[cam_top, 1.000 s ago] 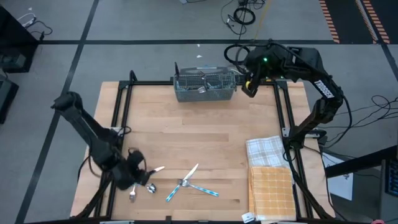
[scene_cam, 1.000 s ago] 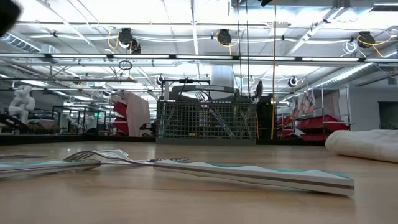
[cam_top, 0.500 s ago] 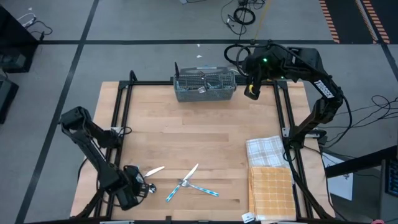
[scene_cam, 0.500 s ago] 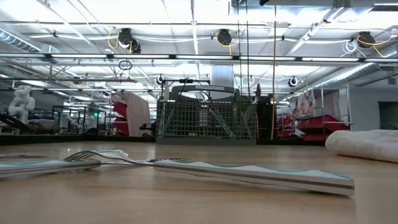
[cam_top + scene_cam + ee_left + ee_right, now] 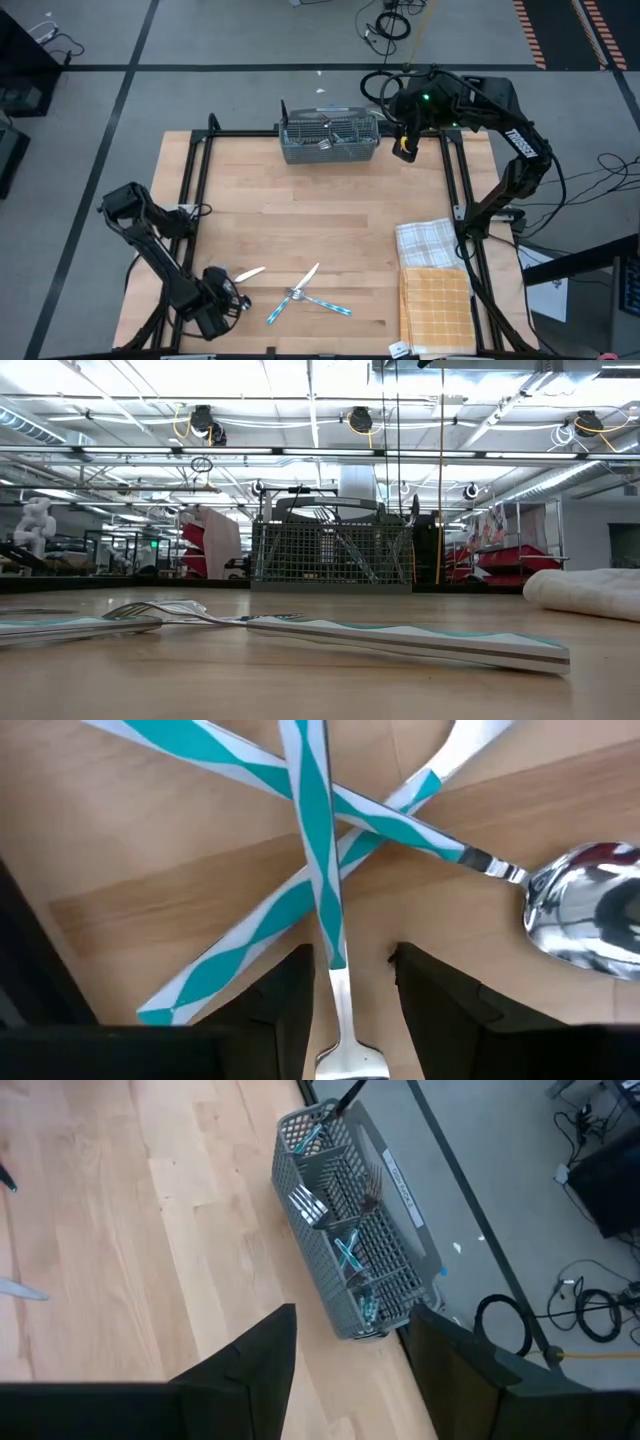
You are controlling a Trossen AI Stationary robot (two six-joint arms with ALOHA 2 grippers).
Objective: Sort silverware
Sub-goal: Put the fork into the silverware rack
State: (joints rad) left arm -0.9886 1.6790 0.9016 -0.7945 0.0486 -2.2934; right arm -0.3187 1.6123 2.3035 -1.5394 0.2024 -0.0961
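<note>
High view: left gripper (image 5: pixel 222 300) sits low over the tabletop (image 5: pixel 330 210) at its near left corner. A small cluster of silverware (image 5: pixel 300 294) lies just beside it, toward the tabletop's middle: two crossed pieces plus one separate knife (image 5: pixel 248 273) and a spoon's bowl. Right gripper (image 5: pixel 404 146) hangs at the far edge, just beside the end of the wire-mesh caddy (image 5: pixel 328 137). Folded cloths (image 5: pixel 434 270) lie well apart from both grippers.

Low view: neither gripper visible. A fork (image 5: pixel 150 612) and striped handles lie flat on the tabletop; the caddy stands upright beyond them.

Left wrist view: fingers (image 5: pixel 285 1000) stand apart, straddling a fork's neck without touching it. Three teal-and-white handles (image 5: pixel 315 830) cross just ahead of the gripper; a spoon bowl (image 5: pixel 585 915) lies off to one side.

Right wrist view: fingers (image 5: pixel 255 1365) are apart, nothing between them. The caddy lies ahead, with sorted silverware inside.
</note>
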